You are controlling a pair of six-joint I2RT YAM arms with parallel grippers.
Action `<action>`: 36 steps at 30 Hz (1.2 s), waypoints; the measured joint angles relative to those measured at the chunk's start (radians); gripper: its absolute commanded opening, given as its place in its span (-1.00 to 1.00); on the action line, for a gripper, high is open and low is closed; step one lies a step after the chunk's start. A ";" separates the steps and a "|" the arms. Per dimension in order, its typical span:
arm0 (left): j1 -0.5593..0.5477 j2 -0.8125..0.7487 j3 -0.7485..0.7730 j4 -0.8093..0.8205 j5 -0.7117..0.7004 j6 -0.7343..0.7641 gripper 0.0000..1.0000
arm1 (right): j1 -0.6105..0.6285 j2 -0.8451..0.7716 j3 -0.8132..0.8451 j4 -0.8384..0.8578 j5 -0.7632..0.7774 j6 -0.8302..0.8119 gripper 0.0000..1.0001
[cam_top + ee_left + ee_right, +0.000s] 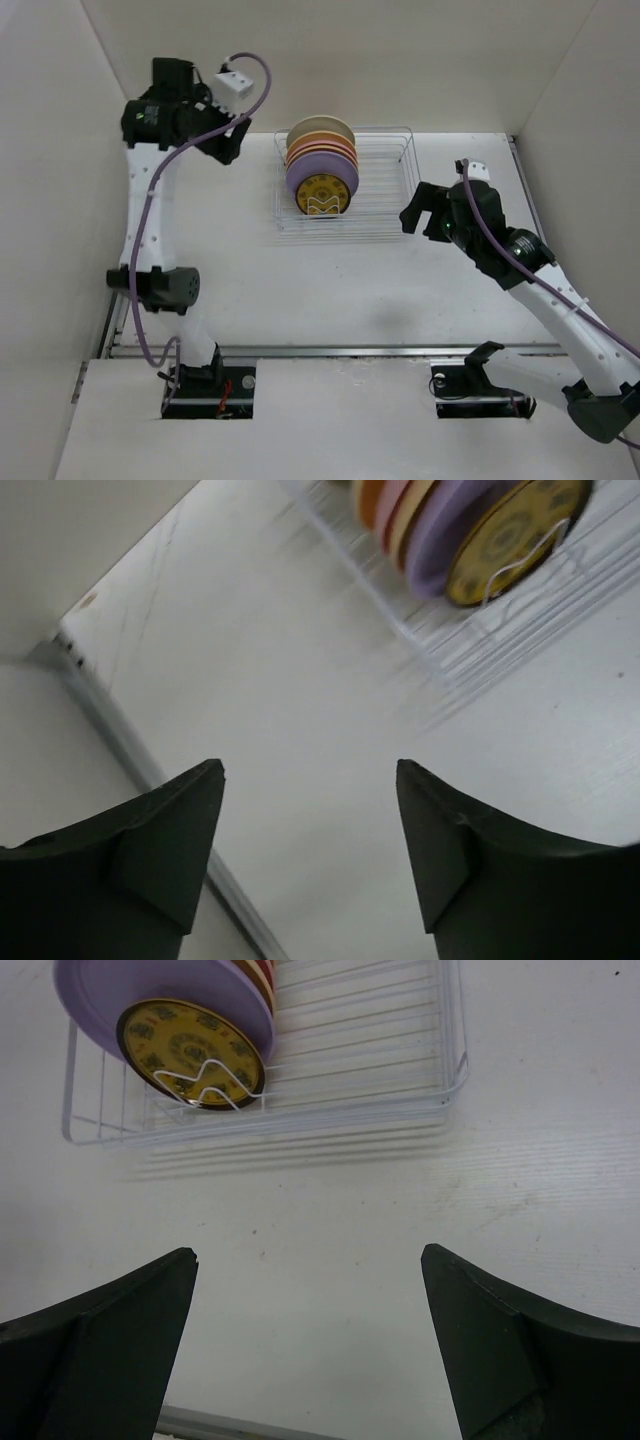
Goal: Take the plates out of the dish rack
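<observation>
From above, one wire dish rack (390,185) holds six plates (320,168) on edge at its left end. Left wrist view: left gripper (310,770) spread wide, empty. Right wrist view: right gripper (308,1255) likewise wide, empty, near the rack.

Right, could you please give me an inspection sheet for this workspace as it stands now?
Surface: white table, lightly scuffed.
Job's things: silver wire dish rack at the far middle. The round plates stand on edge in its left part, cream at the back, lavender near the front, and the small mustard-yellow patterned plate foremost. No plate lies on the table.
Clutter: nothing seen.
Grippers: left gripper has its fingers spread and empty, to the left of the rack. The right gripper is likewise open and empty, to the right of the rack.
Cables: purple cable along the left arm, second purple cable along the right arm.
Surroundings: plain white walls; metal rail at the near edge.
</observation>
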 measured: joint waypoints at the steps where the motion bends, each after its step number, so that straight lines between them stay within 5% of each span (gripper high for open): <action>1: -0.035 0.071 0.068 0.006 0.017 0.000 0.21 | 0.000 0.016 0.000 0.008 0.000 -0.002 1.00; 8: -0.279 0.185 -0.120 0.077 0.105 0.012 -0.25 | 0.000 0.069 -0.002 0.047 0.001 -0.008 1.00; 20: -0.357 0.311 -0.161 0.397 0.122 0.023 -0.10 | 0.000 0.109 -0.002 0.058 0.033 -0.022 1.00; 36: -0.367 0.437 -0.163 0.512 0.044 -0.001 -0.10 | 0.000 0.115 0.000 0.043 0.064 -0.059 1.00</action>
